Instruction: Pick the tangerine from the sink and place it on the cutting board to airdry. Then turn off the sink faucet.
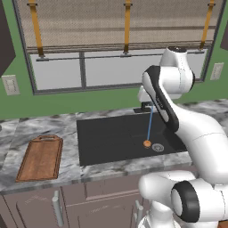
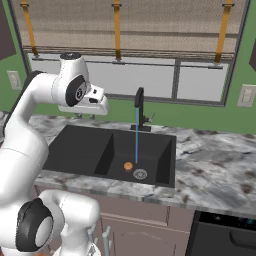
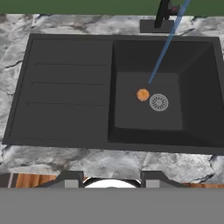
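One fruit: tangerine lying on floor of deep bowl of sink, just beside round metal drain, apart from it; round, so no long axis to tell.
Also seen: tangerine and small and orange on black basin floor in both base views.
Sink: black rectangle set in grey marbled tabletop; long axis running along window wall; ribbed draining part to one side, deep bowl to other.
Faucet: slim black faucet upright on small base behind bowl, spout reaching over basin; thin blue stream of water falling to basin floor close to tangerine.
Cutting board: reddish-brown board flat on tabletop, well apart from sink on its draining-part side; long axis front to back, handle end toward wall.
Claw: claw held high over sink, well apart from tangerine; fingertips spread well apart, pinching nothing.
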